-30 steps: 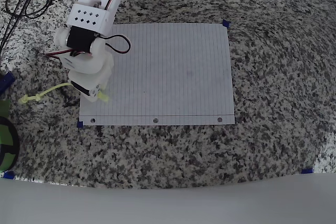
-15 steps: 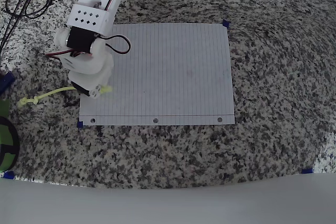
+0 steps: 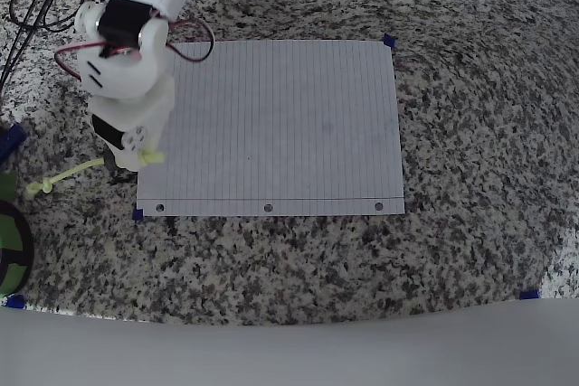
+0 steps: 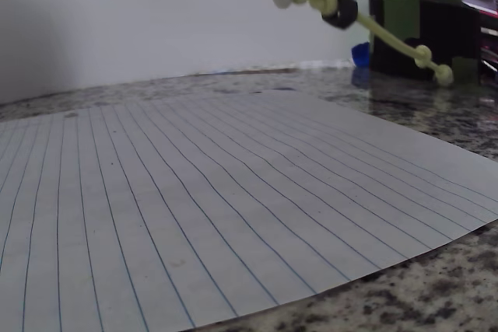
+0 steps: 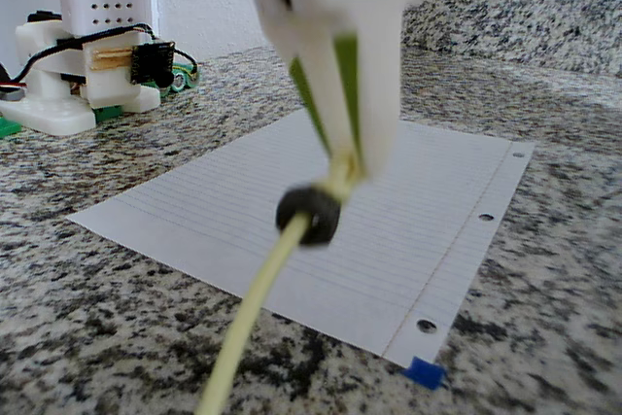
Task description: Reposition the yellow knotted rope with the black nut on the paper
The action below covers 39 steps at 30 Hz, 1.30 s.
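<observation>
The likeliest failure was judged to be slippage. The yellow knotted rope was pinched close to one end only, so most of its length trailed free to the lower left of the overhead frame, out over the granite counter. A drag across that rough stone could have pulled the short held end out of the jaws. A second risk was judged from the black nut, which sat loose on the cord just below the fingertips in the fixed view; with the cord sloping down, it could have slid toward the far knot and shifted the load. A third was that the paper could have been nudged by a low pass, although blue tape was seen at its corners.

Read left to right in the overhead view, the knotted free end lay at the left edge off the sheet, and the cord rose rightward to the gripper at the sheet's left margin. The gripper was seen closed on the rope, the jaws meeting around it just above the nut. In the wrist view the cord ran from the upper centre toward the upper right, clear of the sheet.
</observation>
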Tool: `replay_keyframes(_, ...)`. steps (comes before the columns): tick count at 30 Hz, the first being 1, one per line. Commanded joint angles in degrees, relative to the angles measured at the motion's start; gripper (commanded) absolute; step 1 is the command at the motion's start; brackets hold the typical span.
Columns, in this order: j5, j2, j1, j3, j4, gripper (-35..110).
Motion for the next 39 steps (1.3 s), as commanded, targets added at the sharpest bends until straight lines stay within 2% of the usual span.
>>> replay_keyframes(1,-0.09,8.61,0.44,2.29,-2.2,0)
replay_keyframes(14,-0.18,40.96,6.15,33.31,-19.25,0)
replay_keyframes(26,-8.53,73.56,13.89,51.68,-23.55,0)
replay_keyframes(33,-8.7,87.01,11.95,69.7,-43.95,0)
replay_keyframes(39,-13.89,89.65,12.66,74.0,-46.49,0)
